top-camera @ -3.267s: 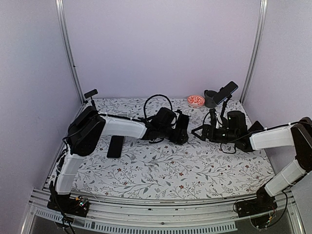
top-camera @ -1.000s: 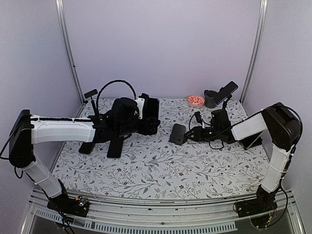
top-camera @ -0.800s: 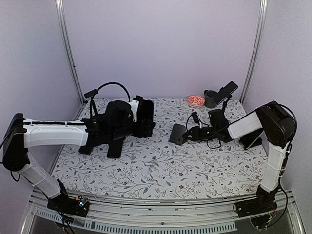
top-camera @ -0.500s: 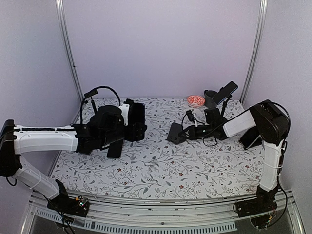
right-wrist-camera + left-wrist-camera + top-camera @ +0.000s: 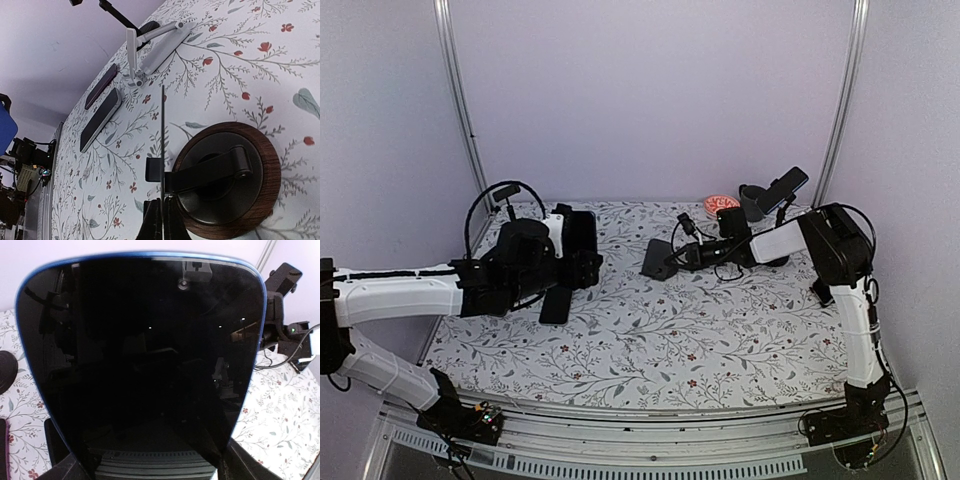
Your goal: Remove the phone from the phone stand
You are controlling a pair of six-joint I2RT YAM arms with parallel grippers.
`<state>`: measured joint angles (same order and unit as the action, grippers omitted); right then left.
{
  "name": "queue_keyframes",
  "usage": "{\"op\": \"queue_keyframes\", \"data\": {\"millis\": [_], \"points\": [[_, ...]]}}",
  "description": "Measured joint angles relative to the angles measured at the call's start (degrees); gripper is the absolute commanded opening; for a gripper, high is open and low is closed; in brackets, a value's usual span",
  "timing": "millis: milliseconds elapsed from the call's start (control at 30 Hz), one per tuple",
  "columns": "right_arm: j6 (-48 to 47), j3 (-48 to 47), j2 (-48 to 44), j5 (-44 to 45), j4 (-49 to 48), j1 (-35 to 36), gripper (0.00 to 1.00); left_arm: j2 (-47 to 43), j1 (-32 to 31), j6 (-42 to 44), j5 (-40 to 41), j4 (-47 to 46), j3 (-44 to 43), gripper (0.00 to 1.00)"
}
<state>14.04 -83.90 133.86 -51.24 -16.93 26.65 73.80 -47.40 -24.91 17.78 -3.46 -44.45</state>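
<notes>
Your left gripper (image 5: 576, 262) clamps the blue-edged phone (image 5: 142, 365), held clear at nine o'clock of the phone stand (image 5: 260, 190). Your right gripper (image 5: 161, 214) pinches the stand's thin plate. Removal looks done; only setting the phone down remains.

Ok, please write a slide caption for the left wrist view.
Left gripper holds the blue-edged phone, its dark screen filling the view.

The blue-rimmed black phone (image 5: 140, 365) stands upright, apart from the round, wooden-based phone stand (image 5: 220, 172).
</notes>
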Motion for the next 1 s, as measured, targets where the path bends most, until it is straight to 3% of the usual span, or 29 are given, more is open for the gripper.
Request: {"op": "queue_keyframes", "data": {"millis": [367,767,933,1000], "points": [[-1.4,-25.4,14.3,-3.8,9.2,3.0,0.00,-4.5,1.2,-1.3,1.0,1.9,4.2,0.56],[1.8,-37.1,21.3,-3.9,10.5,5.9,0.00,-6.1,1.6,-2.4,0.9,3.6,5.5,0.56],[2.4,-37.3,21.3,-3.4,10.9,6.0,0.17,-6.3,1.6,-3.0,0.2,5.0,5.6,0.55],[2.6,-37.4,21.3,-3.3,11.3,6.0,0.30,-6.3,1.6,-3.3,-0.3,5.2,5.6,0.55]]}}
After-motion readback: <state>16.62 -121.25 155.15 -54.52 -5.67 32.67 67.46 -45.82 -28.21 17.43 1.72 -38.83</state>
